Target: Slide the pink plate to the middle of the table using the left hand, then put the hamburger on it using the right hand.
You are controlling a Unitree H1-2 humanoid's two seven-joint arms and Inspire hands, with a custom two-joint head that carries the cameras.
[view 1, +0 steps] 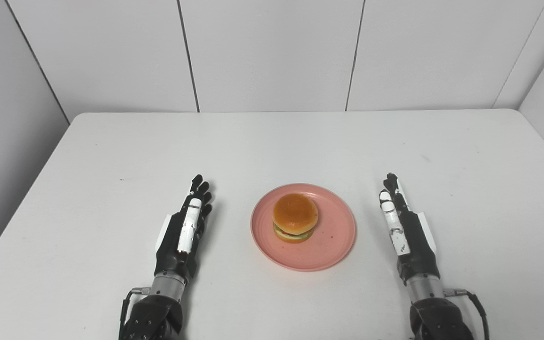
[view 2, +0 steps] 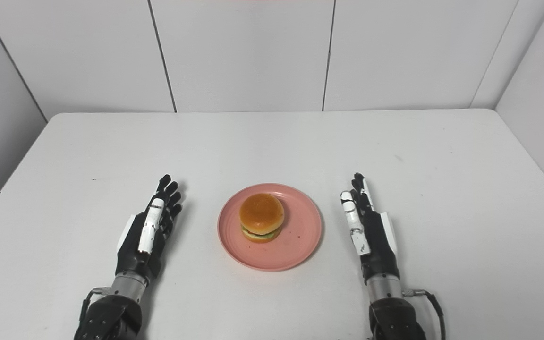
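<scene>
Left eye view shows a white worktop [view 1: 111,156] with rounded far corners, walled in by pale panels behind and on both sides. The pink plate [view 1: 333,236] sits near the middle of the worktop, toward the near edge, and the hamburger [view 1: 295,217] rests on it, a little left of the plate's centre. The plate is round, smooth and shallow with a low raised rim; the bun top is glossy, domed and golden-brown, with a thin green layer showing above the lower bun.

The left robot hand [view 1: 187,226] lies well to the left of the plate, fingers straight and close side by side, pointing away from the robot and holding nothing. The right robot hand [view 1: 402,224] mirrors it on the other side, fingers likewise extended and empty, apart from the plate's rim. Wide bare worktop stretches beyond the plate to the far edge and outward past each hand.
</scene>
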